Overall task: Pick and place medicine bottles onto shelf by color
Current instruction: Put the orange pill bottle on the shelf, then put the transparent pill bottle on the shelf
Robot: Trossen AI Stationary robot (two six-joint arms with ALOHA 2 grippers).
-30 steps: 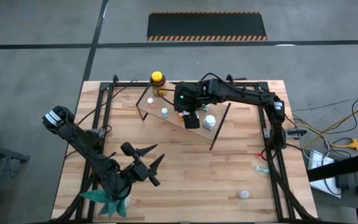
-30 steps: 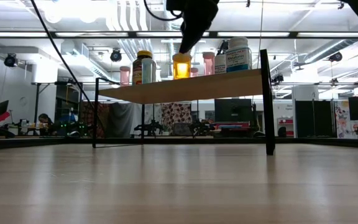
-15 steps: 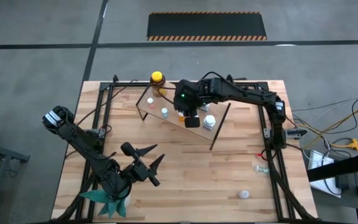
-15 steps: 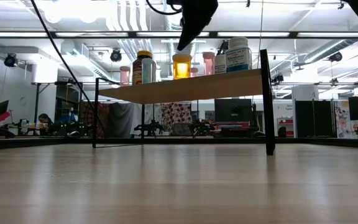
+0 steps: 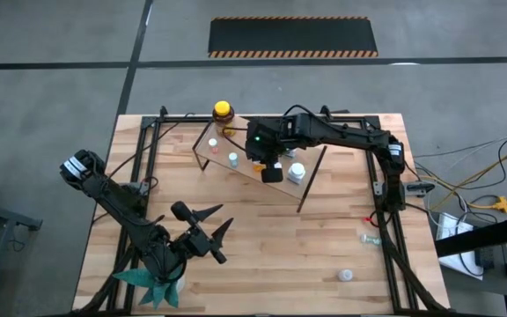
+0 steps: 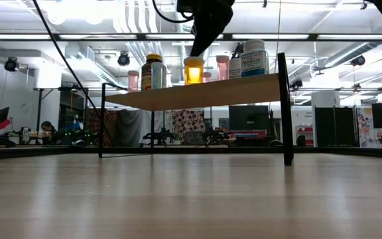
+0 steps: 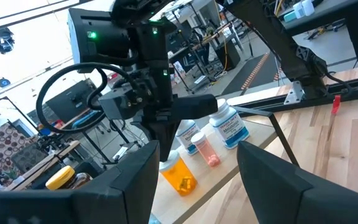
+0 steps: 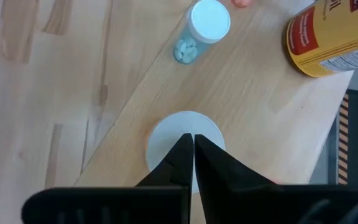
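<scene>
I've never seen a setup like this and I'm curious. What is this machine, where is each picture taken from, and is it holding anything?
It is a robot with two dark arms at a wooden table, each ending in a two-finger pincer. One picture looks straight down, one looks level across the tabletop, and two come from cameras on the arms' wrists. The right pincer hangs shut just above the orange bottle on the shelf. As far as I can see, it holds nothing. An amber bottle stands at the shelf's far end. Two small bottles lie near the table's right side. The left pincer is open and empty, near a green paper plant.
</scene>
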